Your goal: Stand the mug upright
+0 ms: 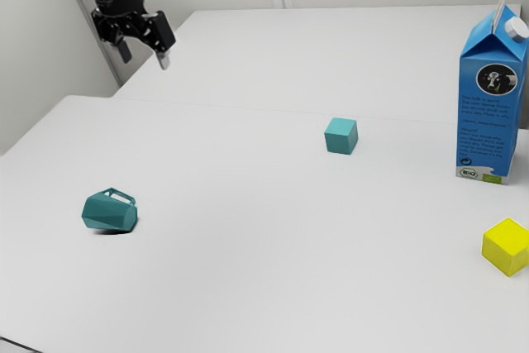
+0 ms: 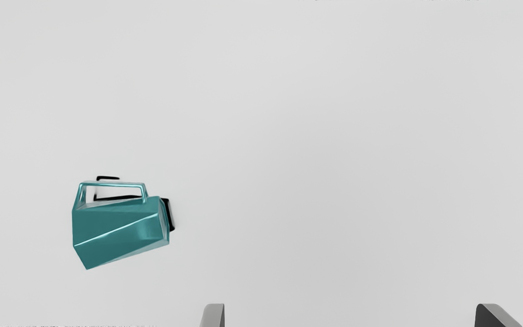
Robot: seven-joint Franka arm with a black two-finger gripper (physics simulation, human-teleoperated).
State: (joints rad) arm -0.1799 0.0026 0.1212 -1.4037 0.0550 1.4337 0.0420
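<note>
Bearing "BIO", the blue carton (image 1: pixel 486 126) stands; the mug (image 2: pixel 116 227) lies sideways, the jaws apart.

Mug (image 2: pixel 116 227): glossy, smooth facets. Tabletop (image 1: pixel 248 270): matt, smooth. Yellow cube (image 1: pixel 506 247): matt.

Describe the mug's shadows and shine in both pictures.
Exterior view: a dark shadow under the mug, its sides mostly matte; wrist view: hard black shadow strips beside its handle and one end, bright glints along its edges.
</note>
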